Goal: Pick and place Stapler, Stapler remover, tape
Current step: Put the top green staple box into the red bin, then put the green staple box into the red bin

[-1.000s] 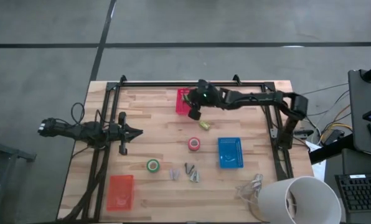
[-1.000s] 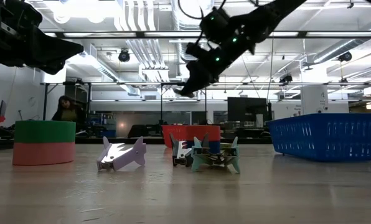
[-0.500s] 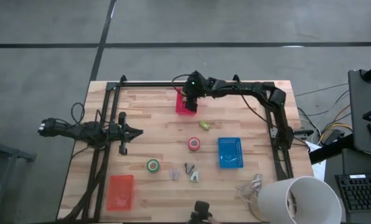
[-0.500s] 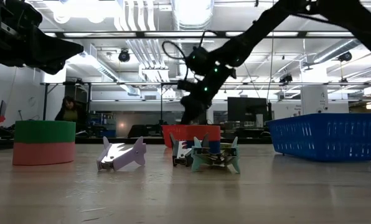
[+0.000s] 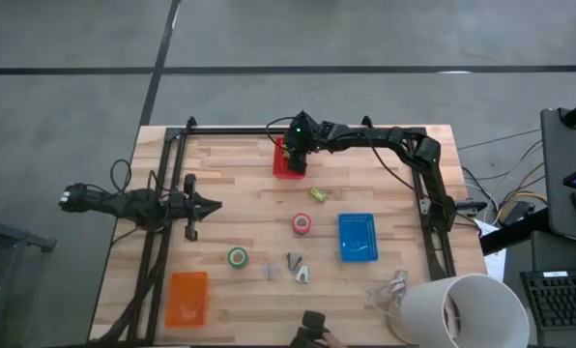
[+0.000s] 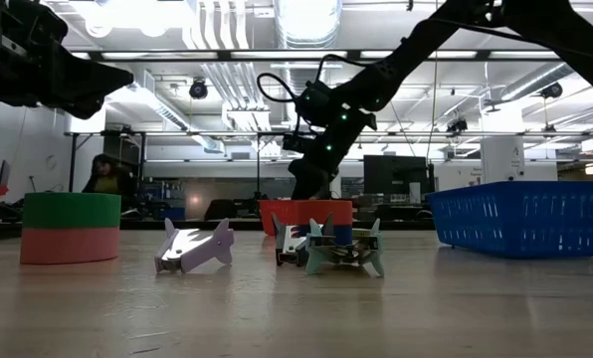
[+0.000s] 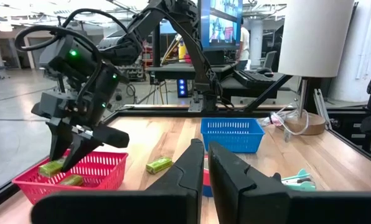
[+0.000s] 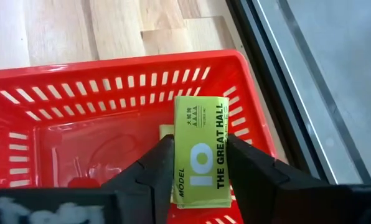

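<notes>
My right gripper (image 5: 296, 159) is at the table's far edge, over the red basket (image 5: 280, 166), and is shut on a yellow-green stapler (image 8: 201, 149). A second stapler (image 7: 72, 180) lies in that basket. A third (image 5: 318, 193) lies flat on the table nearby. The red-pink tape roll (image 5: 301, 224) and the green tape roll (image 5: 237, 257) lie flat at mid-table. Several staple removers (image 5: 293, 266) stand near them. My left gripper (image 5: 207, 204) waits, shut and empty, at the table's left. My right gripper pinches the stapler's two long sides (image 8: 180, 163) between its two fingers (image 8: 153, 169). The fingers point down from above and lie across the stapler. The stapler is inside the red basket's rim (image 8: 79, 79); I cannot tell whether it touches the basket floor.
A blue basket (image 5: 357, 237) stands right of the tape rolls and an orange basket (image 5: 187, 298) at the near left. A white lamp shade (image 5: 457, 309) is at the near right corner. A black frame (image 5: 162, 193) runs along the table's sides.
My right gripper has gone from over the red basket down into it, staying shut on its stapler. The stapler on the table has not moved.
</notes>
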You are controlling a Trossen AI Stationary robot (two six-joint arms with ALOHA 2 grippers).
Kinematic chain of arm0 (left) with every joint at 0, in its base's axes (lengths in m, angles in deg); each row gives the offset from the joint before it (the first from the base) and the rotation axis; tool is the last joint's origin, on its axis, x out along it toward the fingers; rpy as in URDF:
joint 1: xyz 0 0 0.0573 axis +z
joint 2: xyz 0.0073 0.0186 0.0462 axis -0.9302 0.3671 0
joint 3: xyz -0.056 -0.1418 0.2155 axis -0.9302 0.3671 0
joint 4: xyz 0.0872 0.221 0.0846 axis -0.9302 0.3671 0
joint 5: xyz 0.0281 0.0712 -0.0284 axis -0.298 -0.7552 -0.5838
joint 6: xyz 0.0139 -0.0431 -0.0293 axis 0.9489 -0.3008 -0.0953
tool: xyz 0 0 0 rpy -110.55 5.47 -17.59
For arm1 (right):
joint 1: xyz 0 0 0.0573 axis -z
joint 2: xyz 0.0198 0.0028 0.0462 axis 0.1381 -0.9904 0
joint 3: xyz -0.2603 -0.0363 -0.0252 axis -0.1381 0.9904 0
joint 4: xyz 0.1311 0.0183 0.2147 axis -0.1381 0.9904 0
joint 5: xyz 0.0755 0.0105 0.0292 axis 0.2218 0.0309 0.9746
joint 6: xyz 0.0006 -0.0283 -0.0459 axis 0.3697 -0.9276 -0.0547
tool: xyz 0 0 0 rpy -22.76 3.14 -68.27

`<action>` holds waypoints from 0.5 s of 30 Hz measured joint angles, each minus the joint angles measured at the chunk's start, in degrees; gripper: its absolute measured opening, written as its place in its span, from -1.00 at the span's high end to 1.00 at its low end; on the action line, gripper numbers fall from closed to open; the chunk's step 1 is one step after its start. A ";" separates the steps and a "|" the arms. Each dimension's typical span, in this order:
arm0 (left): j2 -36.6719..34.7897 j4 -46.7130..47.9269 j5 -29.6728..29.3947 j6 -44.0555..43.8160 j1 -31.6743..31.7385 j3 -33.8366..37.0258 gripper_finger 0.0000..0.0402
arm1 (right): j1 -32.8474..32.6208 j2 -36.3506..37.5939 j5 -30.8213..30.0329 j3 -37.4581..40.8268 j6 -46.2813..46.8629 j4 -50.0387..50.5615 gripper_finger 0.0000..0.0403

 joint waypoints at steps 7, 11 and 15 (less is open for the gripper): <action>0.00 0.01 0.00 0.00 0.00 -0.02 0.87 | 0.00 0.04 -0.23 0.00 0.28 0.51 0.10; 0.00 0.00 0.00 -0.02 -0.01 -0.02 0.87 | -0.02 0.06 -0.37 0.00 0.45 0.44 0.00; 0.00 0.00 0.00 -0.01 0.00 -0.02 0.87 | -0.17 0.94 -0.40 0.04 1.29 0.81 -0.06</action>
